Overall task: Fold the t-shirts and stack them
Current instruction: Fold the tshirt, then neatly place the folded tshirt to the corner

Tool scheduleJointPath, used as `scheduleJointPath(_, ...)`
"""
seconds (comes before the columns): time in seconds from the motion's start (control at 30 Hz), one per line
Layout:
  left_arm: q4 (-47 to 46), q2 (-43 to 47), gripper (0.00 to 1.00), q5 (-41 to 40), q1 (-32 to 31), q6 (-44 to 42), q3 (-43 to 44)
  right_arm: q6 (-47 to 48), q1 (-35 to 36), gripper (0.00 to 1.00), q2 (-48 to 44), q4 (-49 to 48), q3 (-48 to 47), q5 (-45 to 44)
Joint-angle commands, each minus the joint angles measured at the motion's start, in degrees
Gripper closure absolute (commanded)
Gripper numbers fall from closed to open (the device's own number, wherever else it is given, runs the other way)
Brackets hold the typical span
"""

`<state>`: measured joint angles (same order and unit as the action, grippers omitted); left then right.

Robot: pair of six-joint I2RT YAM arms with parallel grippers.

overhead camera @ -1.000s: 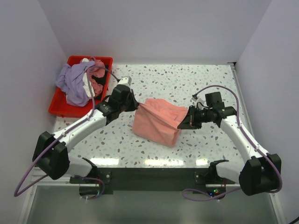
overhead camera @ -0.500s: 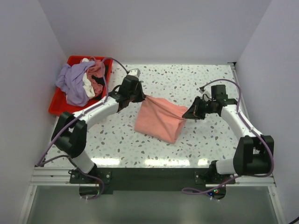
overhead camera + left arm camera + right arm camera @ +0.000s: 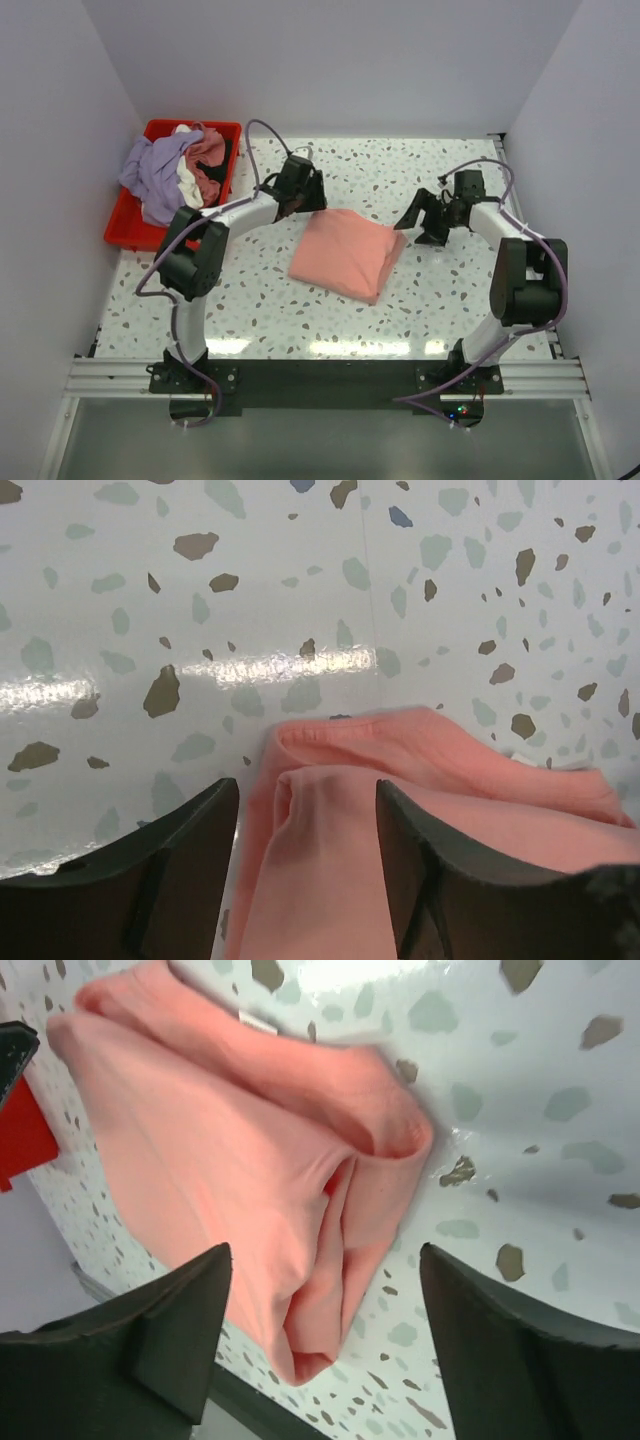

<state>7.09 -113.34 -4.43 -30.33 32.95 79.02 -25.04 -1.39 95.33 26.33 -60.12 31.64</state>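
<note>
A salmon-pink t-shirt [image 3: 347, 252] lies folded into a rough square on the speckled table, its layers resting flat. My left gripper [image 3: 303, 200] hovers at its far left corner, jaws open, with the pink cloth [image 3: 330, 850] lying loose between the fingers. At the shirt's far right corner my right gripper [image 3: 418, 222] stands wide open, the folded edge [image 3: 330, 1210] below it and free. The other t-shirts, lavender [image 3: 155, 178], white and dusty rose, sit heaped in the red bin [image 3: 128, 232] at the back left.
The red bin stands against the left wall, with cloth hanging over its rim. White walls close in the table on three sides. Cables loop above both arms. The black base rail [image 3: 330, 385] runs along the near edge.
Both grippers have carried the shirt's far corners away from me, lowered the cloth onto the table and opened. The shirt has gone from stretched and hanging to lying flat.
</note>
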Motion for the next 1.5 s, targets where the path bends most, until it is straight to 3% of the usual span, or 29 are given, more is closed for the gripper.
scheduleJointPath(0.0, -0.7, -0.6, 0.35, -0.9, 1.0, -2.0, 5.6, 2.7, -0.2, 0.18, -0.4, -1.8, -5.2, -4.5)
scheduleJointPath(0.03, -0.9, 0.8, 0.15, -0.8, 1.0, -2.0, 5.1, 3.0, -0.2, 0.15, -1.1, -1.5, -5.4, -4.3)
scheduleJointPath(0.07, -2.1, 2.0, 0.04, -0.7, 1.0, -2.0, 3.3, 2.9, -0.2, 0.15, -3.4, -1.8, -4.8, -3.8)
scheduleJointPath(0.1, -3.0, 3.1, 0.00, 0.0, 0.9, -1.8, 2.1, 2.0, -0.1, 0.09, -4.6, -2.5, -4.0, -2.6)
scheduleJointPath(0.13, -3.8, 5.5, 0.00, 0.5, 0.9, -1.7, 0.9, 1.6, 0.2, 0.01, -6.1, -3.1, -3.0, -1.6)
scheduleJointPath(0.27, -5.5, 10.6, 0.00, 3.0, 0.6, -0.6, -5.5, 1.4, 4.5, 0.01, -11.8, -2.2, 1.8, -2.4)
scheduleJointPath(0.4, -5.2, 16.0, 0.00, 3.3, 0.0, 0.7, -11.5, -1.8, 13.7, 0.01, -16.4, 0.6, 4.4, -18.0)
scheduleJointPath(0.47, -5.2, 20.4, 0.00, 2.5, -0.1, 1.3, -15.8, -4.3, 14.5, 0.01, -18.4, 0.0, 7.1, -24.3)
scheduleJointPath(0.87, 0.0, 42.3, 0.00, -3.9, -0.3, 4.2, -34.2, -8.7, 19.2, 0.03, -16.0, -5.7, 13.1, -27.8)
scheduleJointPath(1.23, 3.5, 49.2, 0.00, -7.4, -0.3, 6.2, -39.4, -8.3, 20.6, 0.23, -7.7, -10.7, 13.9, -26.6)
scheduleJointPath(1.37, 3.9, 49.4, 0.00, -7.8, -0.3, 6.6, -39.6, -7.7, 20.9, 0.41, -4.2, -11.4, 13.0, -26.6)
scheduleJointPath(1.47, 4.6, 49.4, 0.00, -9.1, -0.3, 6.5, -39.6, -6.9, 21.0, 0.67, -1.6, -12.2, 12.2, -27.6)
